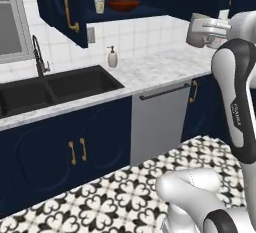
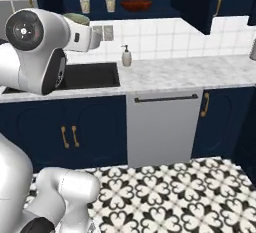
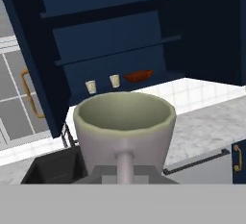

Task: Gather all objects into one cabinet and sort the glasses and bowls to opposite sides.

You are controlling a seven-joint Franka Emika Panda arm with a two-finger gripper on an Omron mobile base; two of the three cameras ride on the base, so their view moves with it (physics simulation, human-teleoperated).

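Mug held up high, on its way to the open cabinet

Mug (image 3: 124, 122) sits right in front of the hand, and the gripper (image 3: 124, 172) is shut tight on its handle, which points straight back at the hand. It looks hard and smooth like pottery, light enough for one hand, but it could slip or crack if bumped, so the handle seems the best place to hold it. Its mouth faces up and its long way runs up and down, so it stands straight. Far ahead of the hand and a bit higher, two small cream cups (image 3: 91, 87) stand near each other on the low shelf of the navy cabinet (image 3: 115, 35), with the red-brown bowl (image 3: 139, 76) just beside them.
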